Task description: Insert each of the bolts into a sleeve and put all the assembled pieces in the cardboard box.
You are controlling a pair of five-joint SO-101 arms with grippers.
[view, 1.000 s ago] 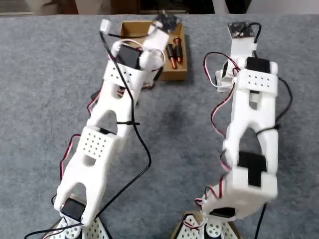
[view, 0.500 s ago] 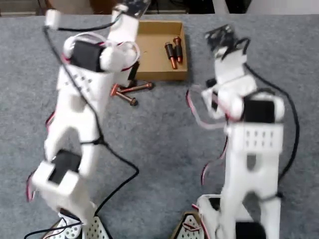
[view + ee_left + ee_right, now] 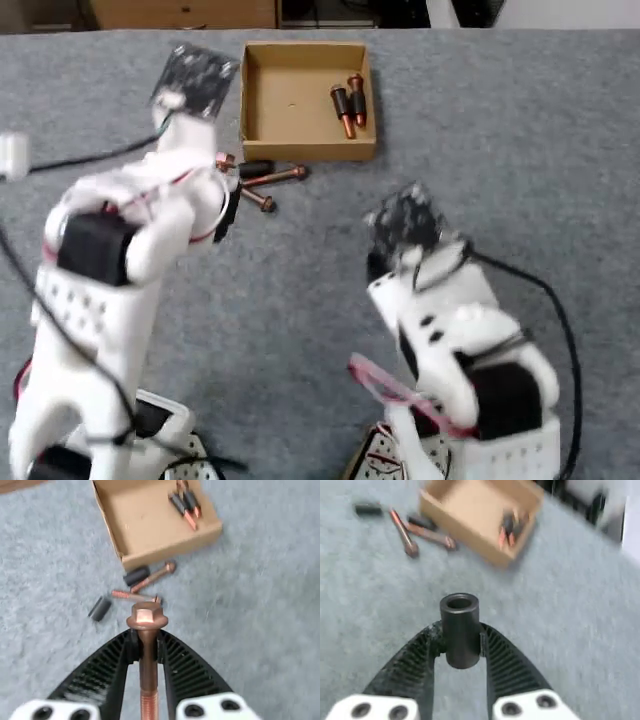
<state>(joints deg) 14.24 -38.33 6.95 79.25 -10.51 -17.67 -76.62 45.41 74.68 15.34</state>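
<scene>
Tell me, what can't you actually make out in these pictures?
- Right wrist view: the pieces inside the cardboard box are blurred; their count is unclear.
- Left wrist view: the held bolt runs off the picture's edge, cutting off its threaded end.
- High view: the left arm covers the table beside the loose bolts; more pieces may lie beneath.

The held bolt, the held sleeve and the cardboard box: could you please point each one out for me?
held bolt [image 3: 148,672], left wrist view, on its smooth shank.
held sleeve [image 3: 460,632], right wrist view, on its outer wall.
box [image 3: 290,100], high view, on its bare floor.
</scene>
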